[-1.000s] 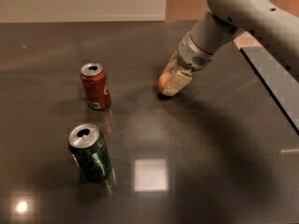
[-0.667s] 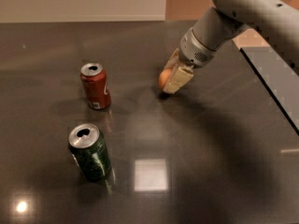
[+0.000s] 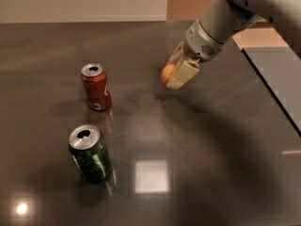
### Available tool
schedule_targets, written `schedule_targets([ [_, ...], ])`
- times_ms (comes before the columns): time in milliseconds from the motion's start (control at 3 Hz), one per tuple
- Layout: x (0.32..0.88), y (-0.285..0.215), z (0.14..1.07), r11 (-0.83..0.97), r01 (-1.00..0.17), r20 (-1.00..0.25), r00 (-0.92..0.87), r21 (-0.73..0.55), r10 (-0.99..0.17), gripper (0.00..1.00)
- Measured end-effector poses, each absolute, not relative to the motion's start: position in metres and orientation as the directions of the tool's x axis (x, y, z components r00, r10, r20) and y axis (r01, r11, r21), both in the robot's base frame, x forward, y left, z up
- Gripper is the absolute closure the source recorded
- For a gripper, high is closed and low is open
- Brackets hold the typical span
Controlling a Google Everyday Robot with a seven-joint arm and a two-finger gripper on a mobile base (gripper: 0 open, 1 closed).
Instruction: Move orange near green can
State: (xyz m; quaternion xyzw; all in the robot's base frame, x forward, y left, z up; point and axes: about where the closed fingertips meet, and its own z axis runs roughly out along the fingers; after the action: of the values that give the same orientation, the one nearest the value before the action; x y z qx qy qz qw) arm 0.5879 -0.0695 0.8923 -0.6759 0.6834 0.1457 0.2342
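Observation:
The orange (image 3: 167,74) is a small round fruit held between the pale fingers (image 3: 182,74) of my gripper (image 3: 172,76), right of the table's middle and slightly above the dark surface. The gripper is shut on it, with the arm reaching in from the upper right. The green can (image 3: 91,154) stands upright at the lower left, silver top with its opening showing. It is far from the orange, down and to the left.
A red can (image 3: 96,87) stands upright between the green can and the back of the dark table (image 3: 211,164). The table's right edge (image 3: 270,95) runs diagonally, with a grey floor beyond. A bright light reflection (image 3: 151,176) lies near the front.
The gripper with the orange has lifted slightly and shifted a little up and right. The cans have not moved.

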Motion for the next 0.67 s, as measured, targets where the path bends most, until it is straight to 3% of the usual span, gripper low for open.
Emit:
schedule_targets([
  [667,0.572,-0.071,0.944,0.014,-0.986,-0.535,0.077,-0.164,-0.841,1.00],
])
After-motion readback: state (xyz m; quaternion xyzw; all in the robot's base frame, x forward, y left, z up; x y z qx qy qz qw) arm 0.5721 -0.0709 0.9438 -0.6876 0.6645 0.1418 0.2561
